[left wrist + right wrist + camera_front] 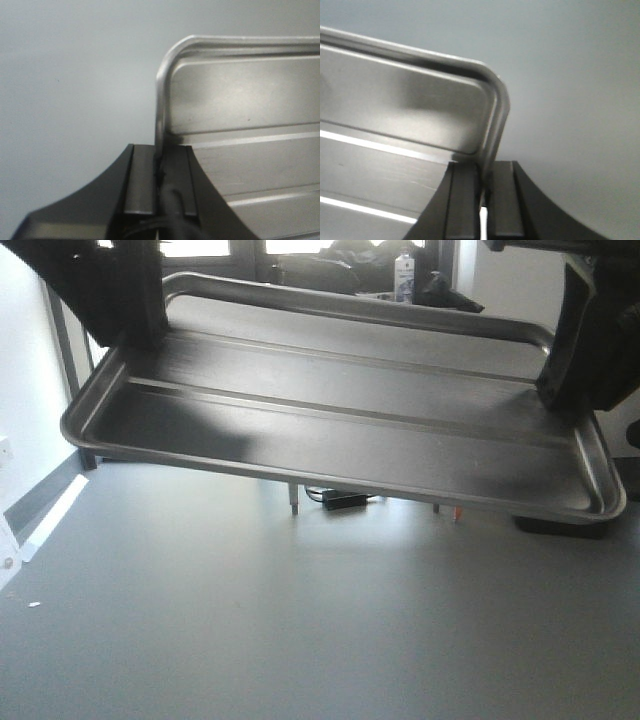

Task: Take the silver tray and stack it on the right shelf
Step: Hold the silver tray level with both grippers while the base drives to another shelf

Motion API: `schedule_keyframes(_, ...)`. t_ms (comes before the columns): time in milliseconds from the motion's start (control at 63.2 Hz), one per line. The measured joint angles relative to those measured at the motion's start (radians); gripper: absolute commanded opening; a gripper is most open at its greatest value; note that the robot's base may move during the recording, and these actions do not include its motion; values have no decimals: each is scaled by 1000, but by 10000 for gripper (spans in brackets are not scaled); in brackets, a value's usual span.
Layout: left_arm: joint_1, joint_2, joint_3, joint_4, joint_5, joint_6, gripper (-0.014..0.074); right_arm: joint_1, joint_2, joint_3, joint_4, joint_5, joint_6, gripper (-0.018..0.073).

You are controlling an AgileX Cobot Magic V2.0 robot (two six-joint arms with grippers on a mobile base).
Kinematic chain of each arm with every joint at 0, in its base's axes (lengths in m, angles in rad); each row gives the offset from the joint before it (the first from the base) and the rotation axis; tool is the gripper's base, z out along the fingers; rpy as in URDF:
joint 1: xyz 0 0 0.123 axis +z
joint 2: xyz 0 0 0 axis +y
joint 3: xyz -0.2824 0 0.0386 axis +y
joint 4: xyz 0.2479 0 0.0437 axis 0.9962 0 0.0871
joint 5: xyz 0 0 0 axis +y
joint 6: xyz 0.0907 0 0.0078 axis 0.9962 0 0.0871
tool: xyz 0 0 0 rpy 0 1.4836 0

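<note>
The silver tray (340, 430) is held in the air above the grey floor, tilted slightly down to the right, its two long ribs showing. My left gripper (140, 335) is shut on the tray's left short rim; the left wrist view shows the rim (161, 115) pinched between the black fingers (140, 175). My right gripper (565, 390) is shut on the right short rim; the right wrist view shows the rim (495, 130) between the fingers (505, 195). The right shelf is out of view.
Grey floor (300, 620) lies below the tray. A white wall with a skirting strip (45, 510) runs along the left. Table legs and a black box (345, 500) show under the tray. A bottle (404, 278) stands in the background.
</note>
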Motion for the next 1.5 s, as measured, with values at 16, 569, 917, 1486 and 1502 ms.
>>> schedule_keyframes(16, 0, 0, 0, 0, 0, 0, -93, 0, 0, 0, 0, 0, 0, 57)
schedule_keyframes(569, 0, 2, 0, -2, -5, 0, -93, 0, 0, 0, -2, 2, 0, 57)
schedule_keyframes(917, 0, 6, 0, -2, -5, 0, -93, 0, 0, 0, -2, 2, 0, 57)
schedule_keyframes(1486, 0, 6, 0, -2, -5, 0, -93, 0, 0, 0, -2, 0, 0, 57)
schedule_keyframes(1502, 0, 6, 0, -2, -5, 0, -93, 0, 0, 0, -2, 0, 0, 57)
